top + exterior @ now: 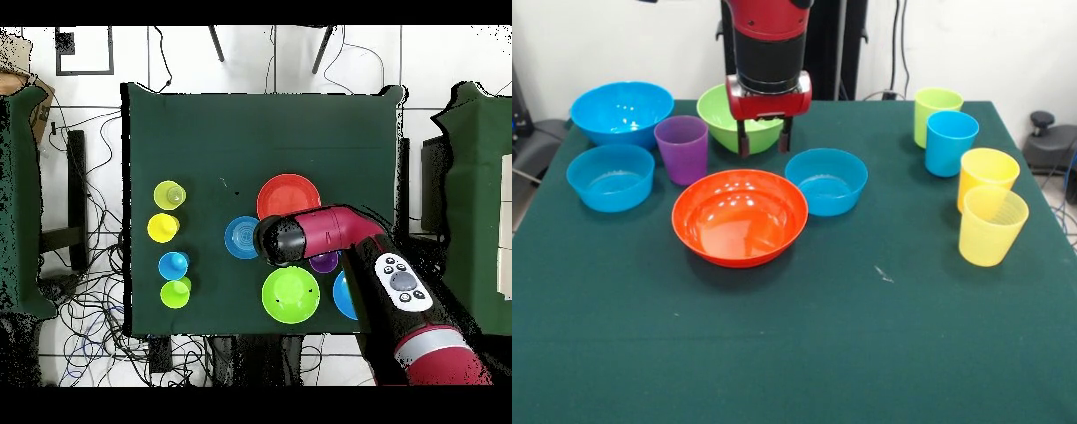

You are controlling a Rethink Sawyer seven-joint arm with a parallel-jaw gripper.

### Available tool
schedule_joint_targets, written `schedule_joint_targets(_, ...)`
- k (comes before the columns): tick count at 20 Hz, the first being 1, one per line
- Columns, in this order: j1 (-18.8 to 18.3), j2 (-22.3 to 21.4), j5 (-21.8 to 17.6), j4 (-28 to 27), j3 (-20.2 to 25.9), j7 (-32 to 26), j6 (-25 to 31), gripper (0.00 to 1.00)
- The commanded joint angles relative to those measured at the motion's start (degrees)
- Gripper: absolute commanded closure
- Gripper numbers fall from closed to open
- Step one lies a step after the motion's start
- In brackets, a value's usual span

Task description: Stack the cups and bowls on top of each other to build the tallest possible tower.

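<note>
My gripper (764, 141) is open and empty. It hangs over the table between the lime green bowl (724, 122) behind it and the wide orange bowl (740, 216) in front. The purple cup (681, 148) stands upright to its left. A small blue bowl (826, 181) sits right of the orange bowl, another (610, 177) at the left, and the large blue bowl (622, 112) at the far left. The lime green cup (936, 113), blue cup (951, 141) and two yellow cups (987, 177) (991, 225) stand at the right. No tower shows; every piece stands alone.
In the overhead view my arm (340, 235) covers the gripper, part of the purple cup (325, 264) and the blue bowls at the right. The orange bowl (288, 195) and the green bowl (290, 294) show. The table (803, 353) has a green cloth with a small white speck (884, 275).
</note>
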Motion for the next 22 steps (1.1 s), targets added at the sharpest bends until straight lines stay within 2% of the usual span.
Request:
schedule_joint_targets(1, 0.83, 1.6, -2.74, 1.91, 3.41, -5.38, -2.01, 0.0)
schedule_joint_targets(5, 0.4, 1.47, 0.09, 1.84, 3.73, -0.77, -4.83, 0.0)
schedule_joint_targets(14, 1.0, 1.0, 2.7, 0.98, 3.92, 1.09, -4.59, 0.0)
schedule_joint_targets(22, 4.64, 2.71, 3.63, -0.86, 1.41, 7.45, -7.98, 0.0)
